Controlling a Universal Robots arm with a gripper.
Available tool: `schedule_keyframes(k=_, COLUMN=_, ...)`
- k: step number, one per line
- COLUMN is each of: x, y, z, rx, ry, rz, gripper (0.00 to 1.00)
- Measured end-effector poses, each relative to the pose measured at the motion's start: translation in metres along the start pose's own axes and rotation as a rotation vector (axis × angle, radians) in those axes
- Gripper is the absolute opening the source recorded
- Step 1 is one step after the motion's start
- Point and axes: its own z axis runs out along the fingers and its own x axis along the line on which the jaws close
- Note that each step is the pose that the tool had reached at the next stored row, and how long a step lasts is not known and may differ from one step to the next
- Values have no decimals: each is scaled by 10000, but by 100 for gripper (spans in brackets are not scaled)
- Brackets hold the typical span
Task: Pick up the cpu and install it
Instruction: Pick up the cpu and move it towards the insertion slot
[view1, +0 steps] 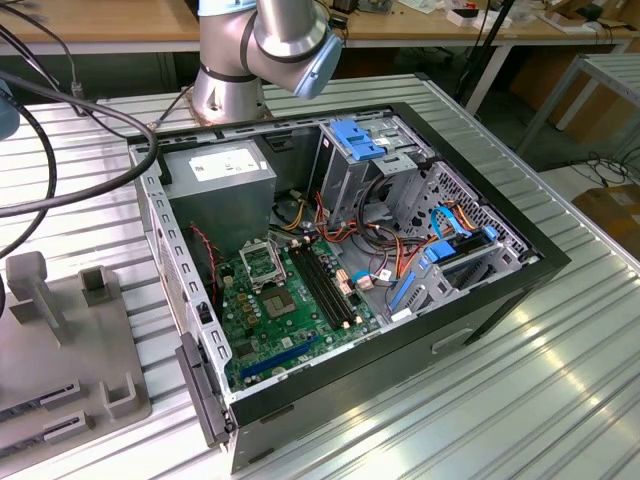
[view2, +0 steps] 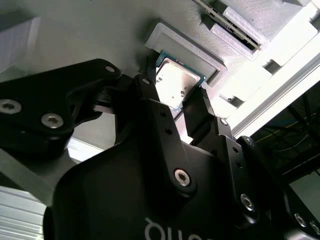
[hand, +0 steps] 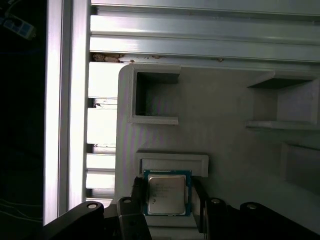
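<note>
The cpu (hand: 166, 194), a small flat square chip with a silver top and a green rim, sits at the white pocket (hand: 172, 164) of a grey fixture plate. In the second wrist view the cpu (view2: 176, 82) shows between two black fingers. My gripper (hand: 168, 199) straddles it, with one finger (hand: 138, 196) against each opposite edge, so it looks shut on the chip. In the exterior view the metal-framed socket (view1: 262, 265) with a dark centre lies on the green motherboard (view1: 285, 320) inside the open computer case (view1: 480, 300).
The grey fixture plate (view1: 60, 340) with raised blocks lies at the exterior view's left, beside the case. Inside the case are a grey power-supply box (view1: 225, 175), memory slots (view1: 325, 285), bundled cables (view1: 385, 235) and blue drive brackets (view1: 355, 138). The arm's base (view1: 235, 70) stands behind the case.
</note>
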Motion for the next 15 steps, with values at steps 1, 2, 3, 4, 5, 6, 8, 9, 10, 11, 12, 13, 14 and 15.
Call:
schedule_keyframes(k=1, x=0, y=0, z=0, rx=0, ry=0, rz=0, gripper=47)
schedule_keyframes(k=2, x=0, y=0, z=0, rx=0, ry=0, rz=0, gripper=47)
schedule_keyframes(k=3, x=0, y=0, z=0, rx=0, ry=0, rz=0, gripper=47)
schedule_keyframes(k=4, x=0, y=0, z=-1, rx=0, ry=0, rz=0, gripper=47)
schedule_keyframes(k=5, x=0, y=0, z=-4, rx=1, ry=2, rz=0, gripper=47)
schedule_keyframes(k=6, x=0, y=0, z=-7, rx=1, ry=1, rz=0, gripper=47)
schedule_keyframes(k=8, x=0, y=0, z=-17, rx=1, ry=1, rz=0, gripper=47)
schedule_keyframes(k=9, x=0, y=0, z=-22, rx=1, ry=1, rz=0, gripper=47)
schedule_keyframes(k=10, x=0, y=0, z=-28, rx=0, ry=0, rz=0, gripper=47)
schedule_keyframes(k=11, x=0, y=1, z=-41, rx=0, ry=1, rz=1, gripper=47)
schedule_keyframes(k=12, x=0, y=1, z=-49, rx=0, ry=1, rz=1, gripper=47)
schedule_keyframes(k=13, x=0, y=1, z=-54, rx=-1, ry=-1, rz=1, gripper=47)
schedule_keyframes(k=14, x=0, y=1, z=-55, rx=-2, ry=-3, rz=1, gripper=47)
schedule_keyframes(k=15, x=0, y=1, z=-57, rx=-1, ry=-3, rz=0, gripper=47)
